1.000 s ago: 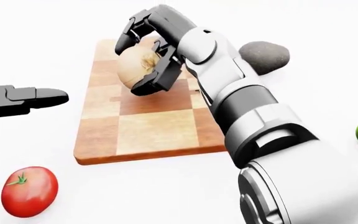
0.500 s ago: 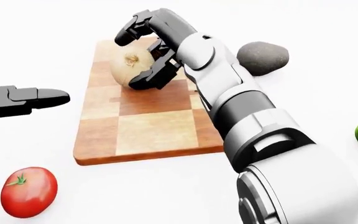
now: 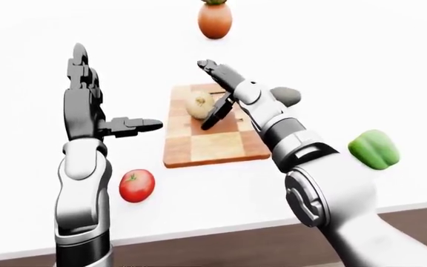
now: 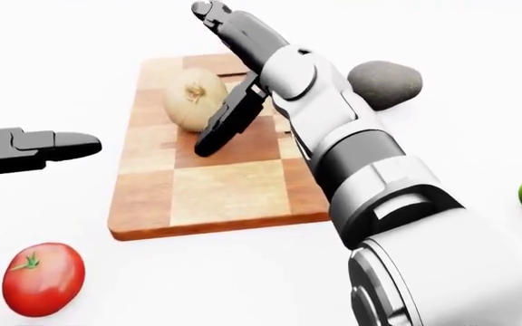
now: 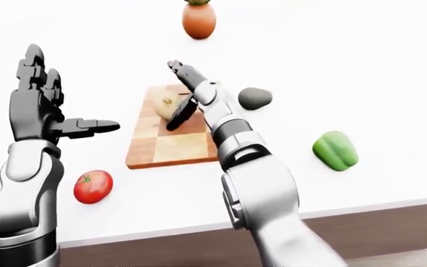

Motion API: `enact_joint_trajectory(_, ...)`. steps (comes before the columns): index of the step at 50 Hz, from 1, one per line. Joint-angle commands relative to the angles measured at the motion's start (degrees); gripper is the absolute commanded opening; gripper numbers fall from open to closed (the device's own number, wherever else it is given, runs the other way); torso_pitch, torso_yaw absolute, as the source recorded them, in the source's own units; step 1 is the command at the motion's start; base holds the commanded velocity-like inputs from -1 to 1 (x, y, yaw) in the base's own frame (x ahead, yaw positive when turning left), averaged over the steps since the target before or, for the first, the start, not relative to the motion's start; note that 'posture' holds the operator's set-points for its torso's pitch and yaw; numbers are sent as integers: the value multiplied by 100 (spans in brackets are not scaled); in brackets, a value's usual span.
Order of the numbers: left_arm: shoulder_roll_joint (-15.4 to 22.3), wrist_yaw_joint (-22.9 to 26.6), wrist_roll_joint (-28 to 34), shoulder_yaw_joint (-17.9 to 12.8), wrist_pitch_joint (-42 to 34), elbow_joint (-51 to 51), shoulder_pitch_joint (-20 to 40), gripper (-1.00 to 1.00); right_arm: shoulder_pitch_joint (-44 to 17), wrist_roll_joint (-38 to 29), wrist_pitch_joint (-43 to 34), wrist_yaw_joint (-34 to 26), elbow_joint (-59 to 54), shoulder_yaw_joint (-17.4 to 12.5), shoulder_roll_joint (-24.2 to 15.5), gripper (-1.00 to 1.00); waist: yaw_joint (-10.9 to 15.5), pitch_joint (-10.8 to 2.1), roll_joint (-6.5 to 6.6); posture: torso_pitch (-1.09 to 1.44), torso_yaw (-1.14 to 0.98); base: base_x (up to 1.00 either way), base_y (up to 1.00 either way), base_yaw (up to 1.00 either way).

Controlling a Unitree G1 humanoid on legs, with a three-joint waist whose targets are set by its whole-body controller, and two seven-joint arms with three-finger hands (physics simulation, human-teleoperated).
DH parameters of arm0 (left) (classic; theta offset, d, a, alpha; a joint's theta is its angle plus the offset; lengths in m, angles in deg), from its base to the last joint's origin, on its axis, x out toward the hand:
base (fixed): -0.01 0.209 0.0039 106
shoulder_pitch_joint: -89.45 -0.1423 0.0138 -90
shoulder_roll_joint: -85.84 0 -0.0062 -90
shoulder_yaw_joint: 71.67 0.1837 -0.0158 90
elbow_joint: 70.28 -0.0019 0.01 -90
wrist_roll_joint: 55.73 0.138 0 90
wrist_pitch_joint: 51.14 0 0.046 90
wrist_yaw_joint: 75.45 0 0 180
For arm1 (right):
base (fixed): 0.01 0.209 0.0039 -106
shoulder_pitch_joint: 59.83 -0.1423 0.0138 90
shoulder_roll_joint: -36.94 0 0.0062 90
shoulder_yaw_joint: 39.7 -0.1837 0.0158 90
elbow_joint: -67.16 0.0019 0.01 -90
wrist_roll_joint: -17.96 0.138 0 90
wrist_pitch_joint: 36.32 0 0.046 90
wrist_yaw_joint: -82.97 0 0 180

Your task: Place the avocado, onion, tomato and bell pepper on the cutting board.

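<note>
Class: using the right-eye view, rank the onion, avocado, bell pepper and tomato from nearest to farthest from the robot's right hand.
Measured from the right hand:
1. Onion: on the cutting board, right beside the open fingers.
2. Avocado: on the table, just right of the board.
3. Tomato: lower left, off the board.
4. Bell pepper: far right.

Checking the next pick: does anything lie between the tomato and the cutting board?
Nothing visible does. The tomato sits alone on the white counter, below and left of the board in the left-eye view, with bare surface between them. The onion occupies the board's upper part; the lower squares are free. The open right hand hovers above.
</note>
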Motion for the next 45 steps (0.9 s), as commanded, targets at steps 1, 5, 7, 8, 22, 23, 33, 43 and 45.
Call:
enact_joint_trajectory(1,71,-20,16,-56,179,176,148,100,-279,-89,193,130,261,34,-124,100,-5,-169,30,0,0,0,0,0)
enact_joint_trajectory(5,64,-38,29,-15,187,94,237,100,-450,-88,258,131,310,28,-304,100,2,-166,24,0,0,0,0,0)
enact_joint_trajectory(7,67,-32,20,-20,178,106,239,100,-503,-109,281,90,353,68,-397,100,4,-159,19,0,0,0,0,0)
enact_joint_trajectory(8,76,-33,24,-25,183,90,246,100,-524,-225,336,112,384,177,-459,100,4,-154,17,0,0,0,0,0)
enact_joint_trajectory(22,58,-54,40,24,281,-102,330,100,-700,-186,-552,-191,1514,348,-1210,100,22,-126,-36,0,0,0,0,0)
enact_joint_trajectory(23,56,-52,37,23,299,-128,332,100,-687,-198,-666,-288,1729,363,-1277,100,23,-120,-38,0,0,0,0,0)
enact_joint_trajectory(33,87,-54,34,-11,323,-135,298,100,526,-769,-2700,-1580,5638,300,-1698,100,44,-63,-83,0,0,0,0,0)
enact_joint_trajectory(43,75,-52,65,-2,348,-133,260,100,1902,-1626,-4513,-3188,9088,-103,-2333,100,52,-37,-98,0,0,0,0,0)
enact_joint_trajectory(45,70,-46,70,0,350,-131,246,100,2080,-1843,-4814,-3492,9600,-212,-2496,100,52,-32,-100,0,0,0,0,0)
